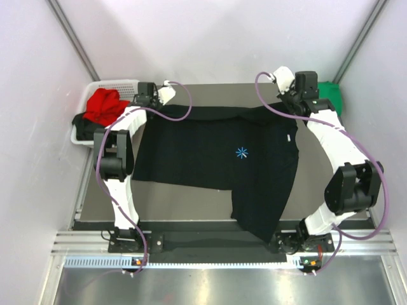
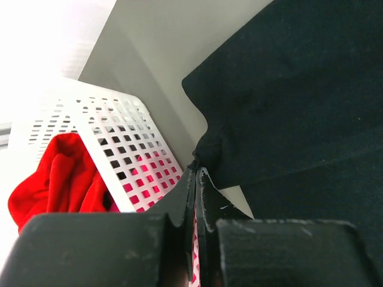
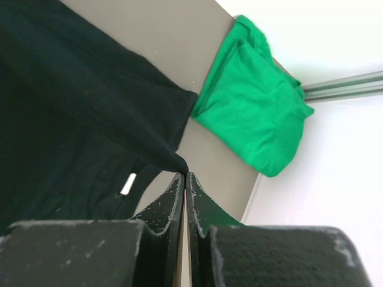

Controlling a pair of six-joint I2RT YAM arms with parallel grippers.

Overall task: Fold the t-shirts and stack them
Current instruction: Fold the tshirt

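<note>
With left claw (image 2: 196, 174) and right claw (image 3: 184, 177) each pinched on a far corner of the black t-shirt (image 1: 210, 159) spread on the worktop (image 1: 216, 92), we should move both together, keeping that edge taut.

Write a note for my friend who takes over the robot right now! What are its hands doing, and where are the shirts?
Left gripper: shut, pinching the far left edge of the black t-shirt.
Right gripper: shut, pinching that shirt's far right edge.
The shirt lies spread on the table, blue mark up, not folded yet.
Green t-shirt: far right corner of the table, seemingly folded.
Red t-shirt: bunched in the white basket.
Left to do: fold the black one, fold what is in the basket, stack them all.
</note>
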